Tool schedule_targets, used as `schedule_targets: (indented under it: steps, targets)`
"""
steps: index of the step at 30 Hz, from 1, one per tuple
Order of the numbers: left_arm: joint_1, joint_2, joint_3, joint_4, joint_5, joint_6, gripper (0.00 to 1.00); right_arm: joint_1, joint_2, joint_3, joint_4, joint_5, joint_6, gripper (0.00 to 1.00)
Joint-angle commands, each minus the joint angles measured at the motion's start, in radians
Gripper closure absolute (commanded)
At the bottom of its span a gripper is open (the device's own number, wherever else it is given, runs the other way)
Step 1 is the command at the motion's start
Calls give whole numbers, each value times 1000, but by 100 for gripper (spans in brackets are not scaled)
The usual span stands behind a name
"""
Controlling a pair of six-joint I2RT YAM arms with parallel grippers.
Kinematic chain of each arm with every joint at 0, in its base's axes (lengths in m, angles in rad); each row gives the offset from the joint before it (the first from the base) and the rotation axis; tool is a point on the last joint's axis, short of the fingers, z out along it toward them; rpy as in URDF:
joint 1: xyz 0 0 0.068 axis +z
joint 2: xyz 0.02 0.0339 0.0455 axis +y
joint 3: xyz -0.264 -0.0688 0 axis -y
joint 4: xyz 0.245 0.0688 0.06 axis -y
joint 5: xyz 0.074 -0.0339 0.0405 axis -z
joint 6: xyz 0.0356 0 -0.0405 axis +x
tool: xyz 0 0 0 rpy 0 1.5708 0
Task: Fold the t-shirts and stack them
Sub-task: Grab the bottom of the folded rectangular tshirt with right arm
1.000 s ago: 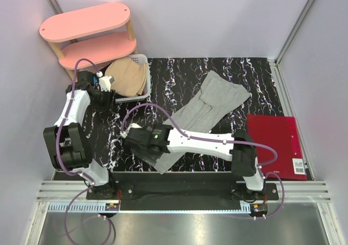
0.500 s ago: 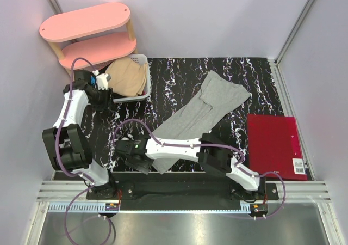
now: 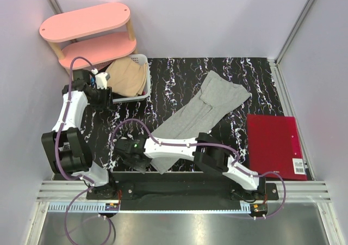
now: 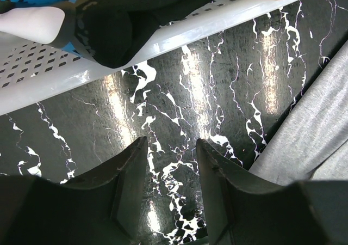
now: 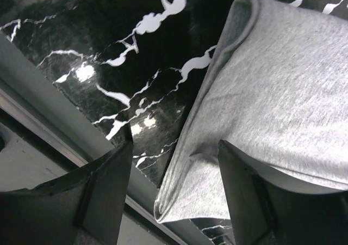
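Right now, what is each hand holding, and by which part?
Nothing: left hand open; right hand open, astride a corner of the grey t-shirt.

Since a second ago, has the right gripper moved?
Yes. The right gripper went slightly left and toward the table's near edge, away from the red folder.

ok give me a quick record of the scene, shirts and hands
grey t-shirt: laid out diagonally across the table
tan t-shirt: in the white basket, back left
left hand: open, empty, over bare table beside the basket
right hand: open, over the grey t-shirt's near corner
stack: none yet
other: red folder on the right, pink shelf back left
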Motion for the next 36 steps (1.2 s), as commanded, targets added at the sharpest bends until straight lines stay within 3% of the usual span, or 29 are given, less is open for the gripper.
schedule_targets:
  steps: [1, 10, 18, 27, 36]
  targets:
    - [4, -27, 17, 28, -12, 11, 55, -27, 5, -64, 51, -13, 32, 28]
    - [4, -41, -11, 27, -9, 34, 55, -29, -34, -115, 65, 113, 50, 25]
    - [6, -47, -36, 28, -4, 50, 55, -29, -47, 72, -42, 236, 25, 18]
    - [6, -61, -23, 28, -21, 62, 55, -24, -108, -45, -70, 99, 98, 24]
    - [10, -53, -11, 30, -12, 59, 55, -13, -114, -78, -62, 52, 121, 24]
